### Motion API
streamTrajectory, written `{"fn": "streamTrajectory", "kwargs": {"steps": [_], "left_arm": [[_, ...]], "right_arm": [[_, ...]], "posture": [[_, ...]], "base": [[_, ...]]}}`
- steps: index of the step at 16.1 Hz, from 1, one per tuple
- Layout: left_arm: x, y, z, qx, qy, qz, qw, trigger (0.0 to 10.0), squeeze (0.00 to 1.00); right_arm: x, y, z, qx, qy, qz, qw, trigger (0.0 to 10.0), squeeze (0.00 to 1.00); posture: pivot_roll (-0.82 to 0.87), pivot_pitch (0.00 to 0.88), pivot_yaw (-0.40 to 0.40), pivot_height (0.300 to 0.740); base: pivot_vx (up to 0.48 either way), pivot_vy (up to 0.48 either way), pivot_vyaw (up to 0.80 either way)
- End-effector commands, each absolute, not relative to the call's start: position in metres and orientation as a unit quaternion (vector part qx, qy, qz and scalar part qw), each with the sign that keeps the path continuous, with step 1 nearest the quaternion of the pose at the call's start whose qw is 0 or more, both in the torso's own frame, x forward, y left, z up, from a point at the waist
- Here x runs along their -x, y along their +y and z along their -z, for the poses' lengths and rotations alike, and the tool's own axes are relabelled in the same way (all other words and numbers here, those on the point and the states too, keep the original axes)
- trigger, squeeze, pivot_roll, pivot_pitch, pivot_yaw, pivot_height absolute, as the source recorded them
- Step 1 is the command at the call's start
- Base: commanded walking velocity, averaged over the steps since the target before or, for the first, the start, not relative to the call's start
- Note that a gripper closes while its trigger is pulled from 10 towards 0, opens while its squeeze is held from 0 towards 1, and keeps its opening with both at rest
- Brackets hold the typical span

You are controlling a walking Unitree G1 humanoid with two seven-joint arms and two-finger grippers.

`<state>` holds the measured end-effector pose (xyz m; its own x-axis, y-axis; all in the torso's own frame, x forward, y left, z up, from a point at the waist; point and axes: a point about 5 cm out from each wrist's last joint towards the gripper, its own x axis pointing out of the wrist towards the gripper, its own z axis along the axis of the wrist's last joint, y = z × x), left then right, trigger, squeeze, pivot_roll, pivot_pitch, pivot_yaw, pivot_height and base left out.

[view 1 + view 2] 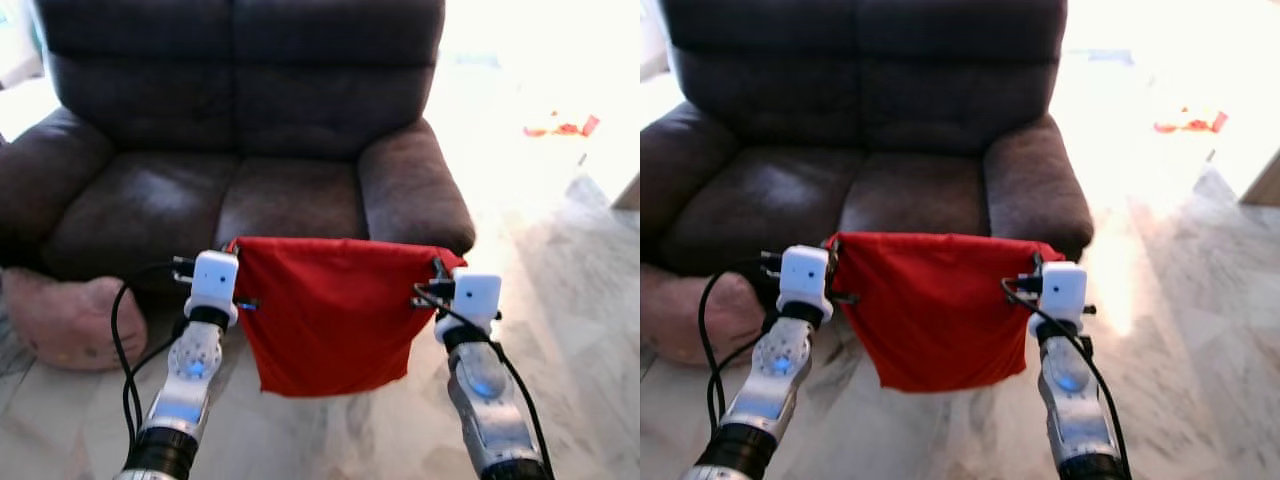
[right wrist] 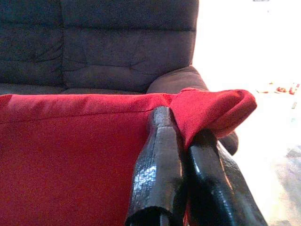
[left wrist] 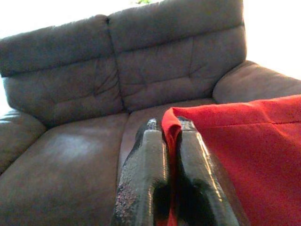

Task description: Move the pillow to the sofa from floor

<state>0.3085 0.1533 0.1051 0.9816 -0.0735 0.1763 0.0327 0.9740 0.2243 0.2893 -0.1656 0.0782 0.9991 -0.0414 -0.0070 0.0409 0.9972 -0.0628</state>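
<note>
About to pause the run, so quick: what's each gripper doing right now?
Left gripper: shut on the red cloth, at its top corner.
Right gripper: shut on the cloth's other top corner.

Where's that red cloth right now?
The red cloth hangs between the left end effector and right end effector, above the floor, before the sofa.

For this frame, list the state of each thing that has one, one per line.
Red cloth: off the floor, hanging between both pincers in front of the sofa.
Left pincer: shut on a top corner of the cloth.
Right pincer: shut on the other top corner.
Sofa: seat bare.
Pink cushion: lying on the floor beside the sofa.
</note>
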Motion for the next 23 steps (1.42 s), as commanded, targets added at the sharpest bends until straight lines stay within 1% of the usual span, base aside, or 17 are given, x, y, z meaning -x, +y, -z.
{"fn": "streamTrajectory", "kwargs": {"steps": [1,3,7,16,23], "left_arm": [[-0.314,0.156,-0.131,-0.102,-0.146,0.017,0.984,10.0,0.0],[-0.317,0.155,-0.144,-0.101,-0.165,0.016,0.981,10.0,0.0],[-0.318,0.147,-0.164,-0.128,-0.208,0.028,0.969,10.0,0.0],[-0.315,0.148,-0.166,-0.138,-0.21,0.024,0.968,10.0,0.0],[-0.317,0.149,-0.175,-0.142,-0.22,0.02,0.965,10.0,0.0]], "right_arm": [[-0.297,-0.162,-0.098,0.032,-0.039,0.015,0.999,10.0,0.0],[-0.3,-0.16,-0.106,0.028,-0.054,0.012,0.998,10.0,0.0],[-0.304,-0.155,-0.126,0.028,-0.094,0.009,0.995,10.0,0.0],[-0.303,-0.148,-0.138,0.025,-0.12,0.004,0.992,10.0,0.0],[-0.306,-0.143,-0.151,0.034,-0.142,-0.004,0.989,10.0,0.0]], "posture": [[-0.02,0.0,-0.048,0.74],[-0.02,0.0,-0.046,0.74],[-0.02,0.0,-0.04,0.74],[-0.01,0.0,-0.041,0.74],[-0.01,0.0,-0.041,0.74]], "base": [[0.0,0.0,0.0],[0.0,0.0,0.0],[0.0,0.0,0.0],[0.0,0.0,0.0],[0.258,0.0,0.0]]}}
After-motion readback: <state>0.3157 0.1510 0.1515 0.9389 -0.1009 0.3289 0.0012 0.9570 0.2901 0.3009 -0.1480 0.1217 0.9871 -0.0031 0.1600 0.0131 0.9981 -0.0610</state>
